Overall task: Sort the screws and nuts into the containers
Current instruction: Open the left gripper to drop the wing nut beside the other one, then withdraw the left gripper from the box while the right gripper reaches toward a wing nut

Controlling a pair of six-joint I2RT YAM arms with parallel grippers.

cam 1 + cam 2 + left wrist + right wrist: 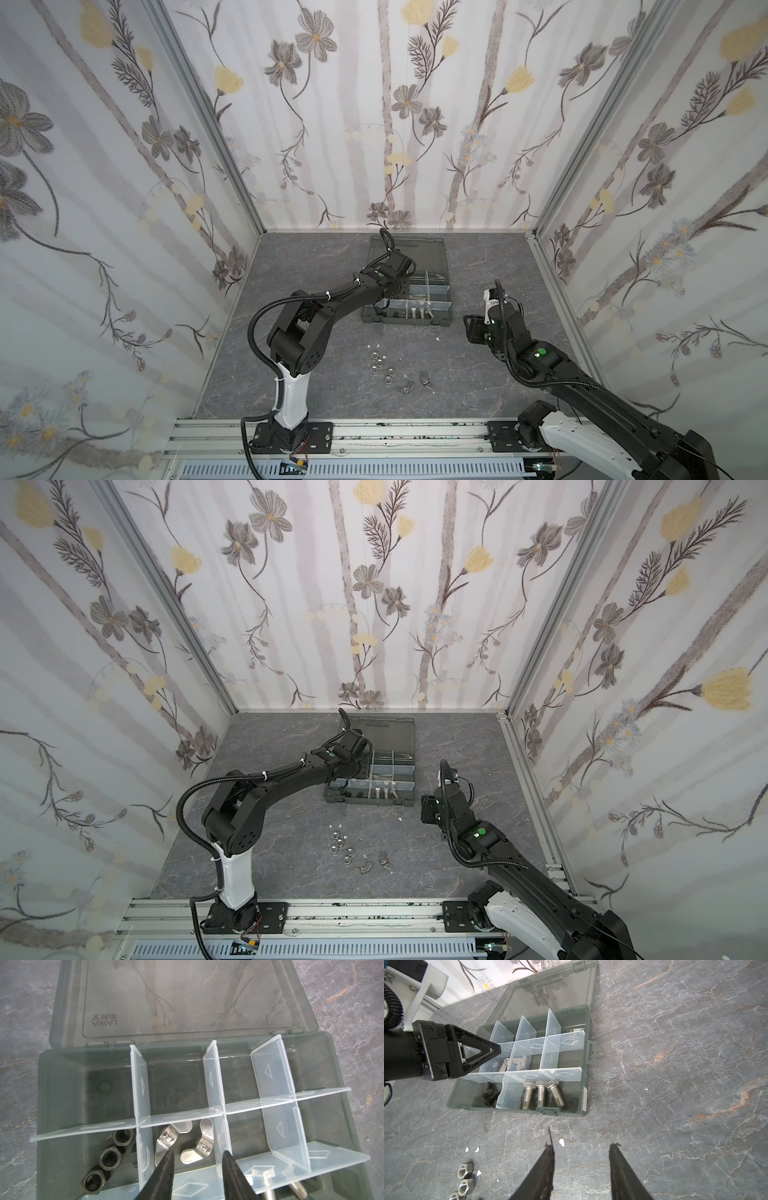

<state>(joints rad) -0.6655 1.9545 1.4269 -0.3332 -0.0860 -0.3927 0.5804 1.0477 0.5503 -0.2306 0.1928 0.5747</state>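
Note:
The dark grey organiser case (374, 321) lies open at the back of the table, its containers split by pale partitions (180, 1114). My left gripper (198, 1153) hangs open over the cell that holds two silver wing nuts (199, 1147), with nothing between its fingers. Black nuts (110, 1155) lie in the neighbouring cell. Silver bolts (542, 1094) and black screws (490, 1093) lie in the front cells. My right gripper (581, 1147) is open and empty above bare table, in front of the case. Loose silver hex nuts (378, 363) and two wing nuts (424, 379) sit on the table.
The smoky lid (419, 253) lies flat behind the case, near the back wall. Tiny white flecks (561, 1142) dot the table between the case and the loose nuts. An aluminium rail (374, 432) carrying both arm bases runs along the front edge. Wallpapered walls enclose three sides.

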